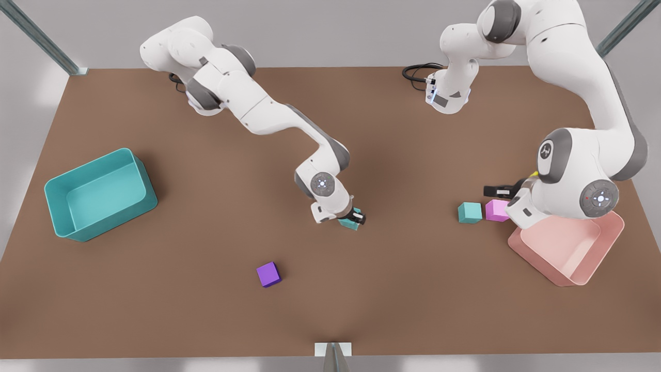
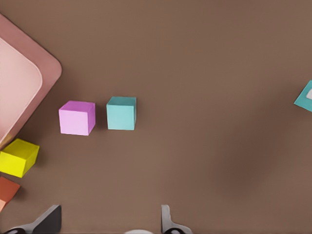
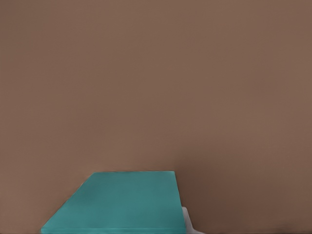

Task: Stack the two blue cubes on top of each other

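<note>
One blue cube rests on the brown table beside a pink cube. My left gripper hovers open above and just beside this pair, on the front view's right. The other blue cube is near the table's middle, with my right gripper shut on it. Whether that cube is off the table I cannot tell. Its edge also peeks in far off as a teal corner in the left wrist view.
A pink bin sits under the left arm. A yellow cube and an orange cube lie by it. A purple cube lies toward the front edge. A large teal bin stands at the front view's left.
</note>
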`<act>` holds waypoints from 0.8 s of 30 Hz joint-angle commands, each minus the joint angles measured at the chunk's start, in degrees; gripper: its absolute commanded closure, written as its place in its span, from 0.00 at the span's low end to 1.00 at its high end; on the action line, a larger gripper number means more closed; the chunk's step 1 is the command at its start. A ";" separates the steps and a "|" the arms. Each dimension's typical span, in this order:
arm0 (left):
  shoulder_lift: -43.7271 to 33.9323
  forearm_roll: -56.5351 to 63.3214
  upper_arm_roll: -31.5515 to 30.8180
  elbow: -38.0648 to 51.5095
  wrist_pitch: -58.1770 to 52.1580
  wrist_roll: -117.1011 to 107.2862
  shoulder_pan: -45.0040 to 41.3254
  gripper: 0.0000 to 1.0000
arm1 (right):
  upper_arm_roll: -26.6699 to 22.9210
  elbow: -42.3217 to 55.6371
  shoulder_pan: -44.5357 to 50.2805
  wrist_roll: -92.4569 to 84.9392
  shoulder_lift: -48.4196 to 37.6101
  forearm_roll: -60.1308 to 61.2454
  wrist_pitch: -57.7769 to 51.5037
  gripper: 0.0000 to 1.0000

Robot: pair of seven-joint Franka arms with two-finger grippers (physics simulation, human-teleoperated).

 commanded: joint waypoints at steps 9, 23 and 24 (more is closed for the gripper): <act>-11.04 -5.21 8.36 -39.69 47.76 -85.17 -3.87 0.00 | -0.94 0.97 0.21 32.01 -0.23 -0.38 -1.45 0.00; -8.67 -14.79 8.45 -49.80 66.75 -86.40 -3.25 0.00 | -1.64 -3.25 -42.42 -67.56 -29.06 -17.43 -55.32 0.00; -8.32 -14.79 8.45 -49.80 67.72 -86.31 -3.25 0.00 | -1.73 -2.90 -43.56 -68.98 -33.18 -17.70 -58.22 0.00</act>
